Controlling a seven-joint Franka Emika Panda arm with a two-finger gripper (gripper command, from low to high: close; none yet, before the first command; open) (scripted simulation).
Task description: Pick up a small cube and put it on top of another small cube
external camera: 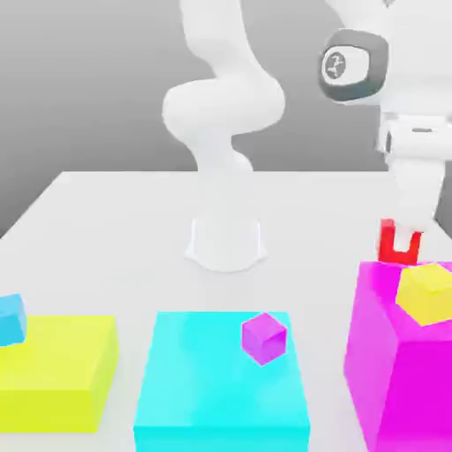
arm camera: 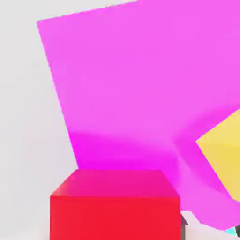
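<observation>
While the small yellow cube (external camera: 425, 292) rests atop the tall magenta block (external camera: 388, 371), the gripper (external camera: 399, 243) hangs just behind it, jaws clenched on a small red cube (arm camera: 115, 204).

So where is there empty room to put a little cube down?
The white table is bare between the robot's base and the big blocks. The yellow block has free top beside the blue cube. The cyan block has room around the purple cube. It's crowded on the magenta block, with the yellow cube and pincer.
</observation>
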